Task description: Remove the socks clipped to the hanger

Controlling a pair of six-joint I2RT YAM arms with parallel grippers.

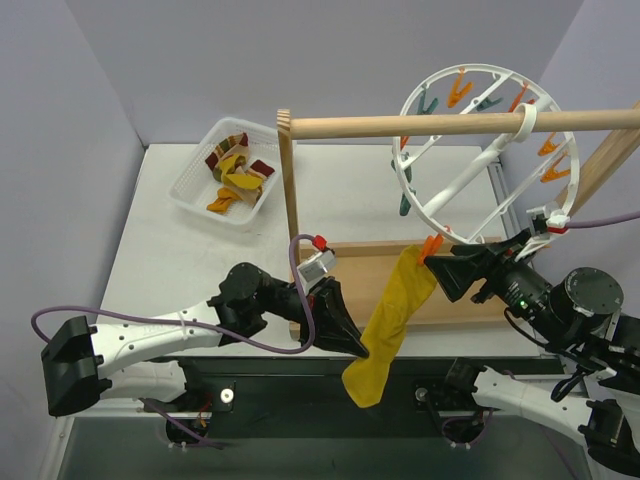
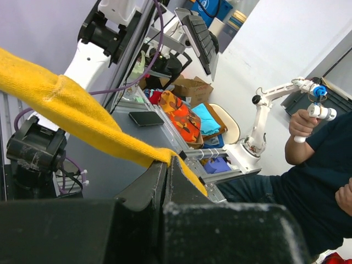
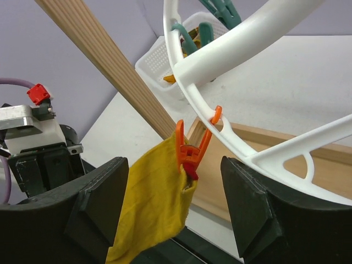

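Observation:
A mustard-yellow sock (image 1: 392, 318) hangs from an orange clip (image 1: 430, 246) on the white ring hanger (image 1: 455, 190), which hangs on a wooden rod. My left gripper (image 1: 360, 348) is shut on the sock's lower half; in the left wrist view the fabric (image 2: 71, 113) runs out from between the closed fingers (image 2: 148, 192). My right gripper (image 1: 436, 270) is open, just right of the clip. In the right wrist view the clip (image 3: 190, 148) and the sock's top (image 3: 151, 203) sit between the spread fingers (image 3: 102, 201). Other clips on the ring hold nothing.
A white mesh basket (image 1: 195, 190) at the back left holds several socks. The wooden rack's upright post (image 1: 289, 200), top rod (image 1: 440, 124) and base board (image 1: 350, 262) stand in the middle. The table's near edge lies below the sock.

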